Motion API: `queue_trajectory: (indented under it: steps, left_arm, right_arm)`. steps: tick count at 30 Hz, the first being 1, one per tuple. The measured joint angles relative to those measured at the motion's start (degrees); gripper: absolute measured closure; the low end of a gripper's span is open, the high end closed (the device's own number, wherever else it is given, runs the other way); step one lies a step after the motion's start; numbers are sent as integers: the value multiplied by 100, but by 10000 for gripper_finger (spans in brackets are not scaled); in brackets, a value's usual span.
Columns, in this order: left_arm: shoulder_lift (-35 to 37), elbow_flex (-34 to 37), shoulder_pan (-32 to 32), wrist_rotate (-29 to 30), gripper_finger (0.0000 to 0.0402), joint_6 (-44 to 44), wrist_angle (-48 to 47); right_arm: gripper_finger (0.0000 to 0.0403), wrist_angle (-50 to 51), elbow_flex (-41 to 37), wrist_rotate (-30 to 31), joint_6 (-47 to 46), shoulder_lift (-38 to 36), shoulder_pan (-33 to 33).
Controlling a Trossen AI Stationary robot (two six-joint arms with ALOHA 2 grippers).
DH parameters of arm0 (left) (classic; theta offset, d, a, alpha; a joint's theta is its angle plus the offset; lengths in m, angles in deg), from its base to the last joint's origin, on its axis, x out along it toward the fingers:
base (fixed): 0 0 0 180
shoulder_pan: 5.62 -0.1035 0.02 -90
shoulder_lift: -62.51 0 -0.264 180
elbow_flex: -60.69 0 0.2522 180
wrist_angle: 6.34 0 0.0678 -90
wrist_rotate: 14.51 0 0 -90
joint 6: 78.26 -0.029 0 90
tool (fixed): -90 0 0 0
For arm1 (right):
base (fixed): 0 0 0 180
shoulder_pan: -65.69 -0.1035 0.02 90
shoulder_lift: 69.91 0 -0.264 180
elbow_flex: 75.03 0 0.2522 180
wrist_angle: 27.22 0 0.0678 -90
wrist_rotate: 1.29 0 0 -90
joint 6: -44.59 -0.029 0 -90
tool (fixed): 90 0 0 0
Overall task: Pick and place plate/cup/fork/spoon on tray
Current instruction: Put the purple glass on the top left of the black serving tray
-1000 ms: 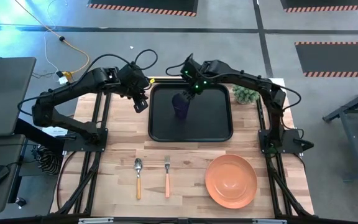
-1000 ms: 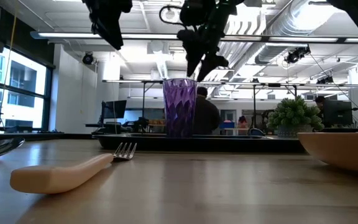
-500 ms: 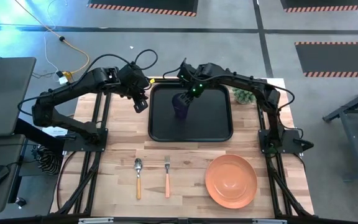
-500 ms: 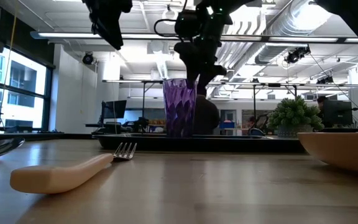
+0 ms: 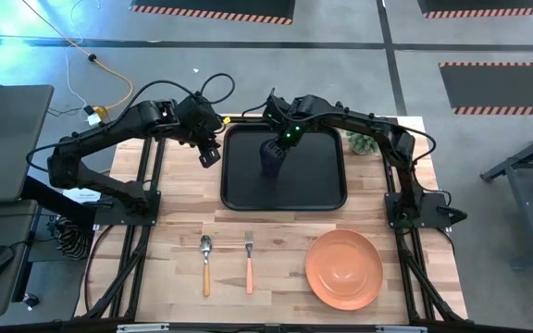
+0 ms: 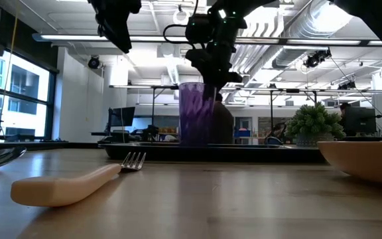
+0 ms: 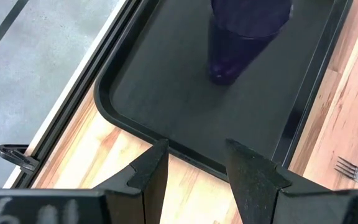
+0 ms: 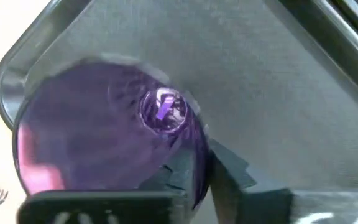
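Note:
The dark purple cup (image 5: 271, 157) (image 6: 197, 123) stands upright on the black tray (image 5: 317, 180), in its far left part. My right gripper (image 5: 282, 141) (image 8: 197, 168) comes down on the cup from above and is shut on it. My left gripper (image 5: 210, 155) (image 7: 194, 158) hangs open, with nothing between its fingers, above the tray's left rim (image 7: 123, 121). The orange plate (image 5: 343, 268), the fork (image 5: 249, 262) and the spoon (image 5: 205, 264) lie flat on the wooden table near its front edge. My right gripper pinches the cup's wall at the rim (image 8: 194, 146), one finger inside the cup and one outside. The fingers (image 6: 216, 70) point down from above. The cup stays upright with its base on the tray.
A small bushy green plant (image 5: 366, 141) (image 6: 314, 123) stands on the table just right of the tray's far right corner. Bare wood lies between the tray and the cutlery.
My right gripper has sunk onto the cup and shut on its rim; one second ago its fingers stood apart above it. The cup has shifted a little toward the table's right edge, still upright on the tray.

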State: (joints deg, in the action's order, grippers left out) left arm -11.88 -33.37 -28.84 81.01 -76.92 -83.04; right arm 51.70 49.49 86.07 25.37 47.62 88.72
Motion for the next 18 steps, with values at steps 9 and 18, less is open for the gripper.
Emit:
queue_trajectory:
  steps: [9, 18]
  left_arm:
    - [0, 0, 0, 0, 255, 0, 2]
    - [0, -2, 0, 0, 255, 0, 1]
  right_arm:
    - [399, 84, 0, -28, 176, -35, 20]
    - [400, 239, 0, -42, 429, -482, 202]
